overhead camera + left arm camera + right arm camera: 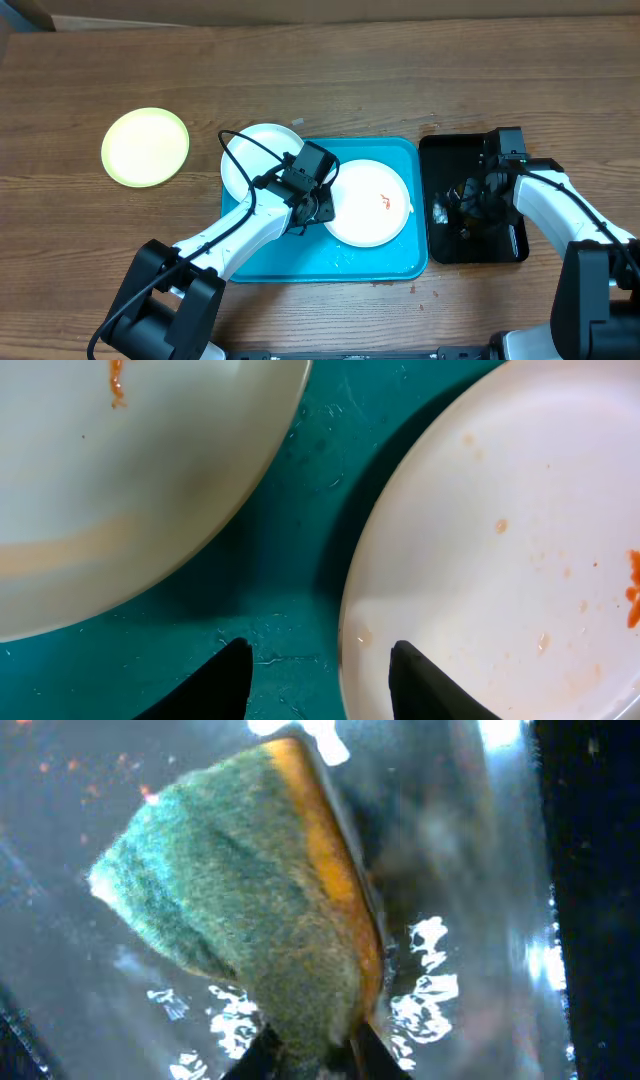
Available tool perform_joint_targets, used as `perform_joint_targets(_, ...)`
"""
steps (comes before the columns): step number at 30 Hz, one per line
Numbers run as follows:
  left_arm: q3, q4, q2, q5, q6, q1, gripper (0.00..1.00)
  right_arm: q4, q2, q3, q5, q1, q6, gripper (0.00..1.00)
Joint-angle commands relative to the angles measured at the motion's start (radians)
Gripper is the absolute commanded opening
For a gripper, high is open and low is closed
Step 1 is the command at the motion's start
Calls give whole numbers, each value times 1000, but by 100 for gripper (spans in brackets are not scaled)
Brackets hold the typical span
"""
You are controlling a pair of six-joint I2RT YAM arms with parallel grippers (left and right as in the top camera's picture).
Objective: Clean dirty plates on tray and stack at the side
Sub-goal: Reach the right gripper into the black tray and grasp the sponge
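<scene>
Bright even overhead light; wrist views soft.
Blurred sponge, glare right of it; yellow-green plate washed out.

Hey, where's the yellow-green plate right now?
In the overhead view the yellow-green plate sits on the wooden table at far left, off the blue tray, left of the nearer white plate.

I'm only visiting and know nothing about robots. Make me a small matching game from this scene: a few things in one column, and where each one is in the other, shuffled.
1. yellow-green plate
2. sponge
3. left gripper

A. pinched by the right gripper over the black tray
B. open above the blue tray, beside a white plate
C. on the table, left of the blue tray

Pairs: 1-C, 2-A, 3-B
</scene>
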Motion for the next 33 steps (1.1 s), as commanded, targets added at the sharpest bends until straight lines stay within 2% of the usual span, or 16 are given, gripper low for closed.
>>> perform_joint_targets(1, 19, -1, 9, -20, 23, -6, 47, 7, -6, -6, -35, 2, -2, 13)
perform_joint_targets(2, 19, -1, 9, -20, 23, -6, 47, 11, -6, -6, -34, 2, -5, 24)
perform_joint_targets(3, 19, -1, 9, -20, 23, -6, 47, 19, -6, -6, -31, 2, -5, 46)
perform_joint_targets(4, 19, -1, 9, -20, 23, -6, 47, 36, -6, -6, -28, 2, -5, 62)
perform_joint_targets(5, 19, -1, 9, -20, 23, -6, 47, 50, -6, -6, -23, 2, -5, 68)
perform_joint_targets(7, 19, -1, 9, -20, 23, -6, 47, 72, -6, -6, -19, 2, -5, 72)
perform_joint_targets(14, 19, -2, 9, -20, 23, -6, 47, 182, -6, -6, -19, 2, -5, 72)
perform_joint_targets(21, 19, -1, 9, -21, 23, -6, 47, 210, -6, -11, -19, 2, -5, 65)
perform_joint_targets(26, 19, -1, 9, -21, 23, -6, 47, 237, -6, -29, -19, 2, -5, 64)
perform_joint_targets(29, 19, -1, 9, -21, 23, -6, 47, 255, -6, -34, -19, 2, -5, 53)
perform_joint_targets(32, 19, -3, 9, -21, 23, -6, 47, 269, -6, -38, -19, 2, -5, 35)
perform_joint_targets(33, 19, -5, 9, -21, 23, -6, 47, 269, -6, -38, -19, 2, -5, 24)
